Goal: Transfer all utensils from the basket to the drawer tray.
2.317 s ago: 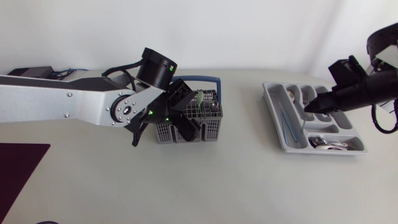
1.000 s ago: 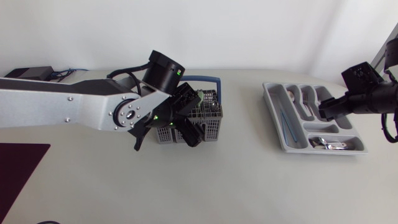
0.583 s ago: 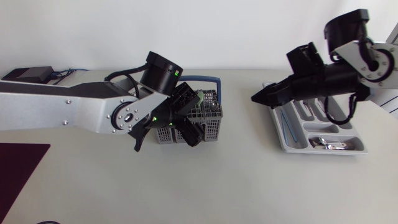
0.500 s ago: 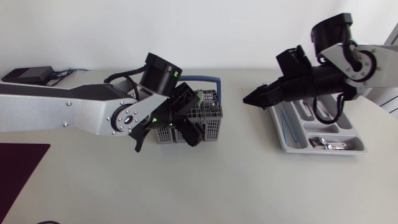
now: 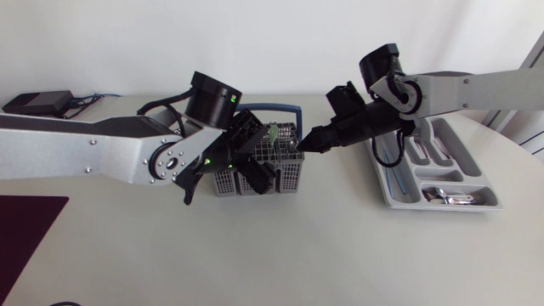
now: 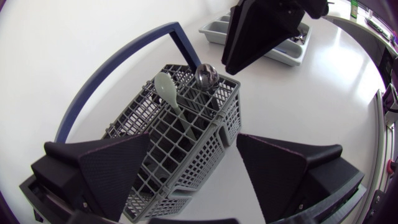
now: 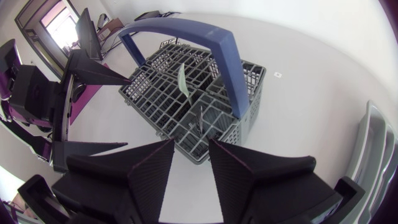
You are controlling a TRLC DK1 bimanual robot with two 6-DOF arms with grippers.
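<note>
A grey wire basket with a blue handle stands mid-table. A pale green spoon and a metal spoon stick up from it. My left gripper is open wide, its fingers straddling the basket's near end. My right gripper hovers just beside and above the basket's tray-side end. Its fingers stand a narrow gap apart with nothing between them. The grey drawer tray at the right holds a blue utensil and several metal ones.
A black box with cables sits at the back left. A dark purple mat lies at the front left edge. My right arm's links span the table between the basket and the tray.
My right arm has swung from over the tray leftwards to the basket, its fingers opening on the way. My left gripper has stayed around the basket, shifting only slightly.
</note>
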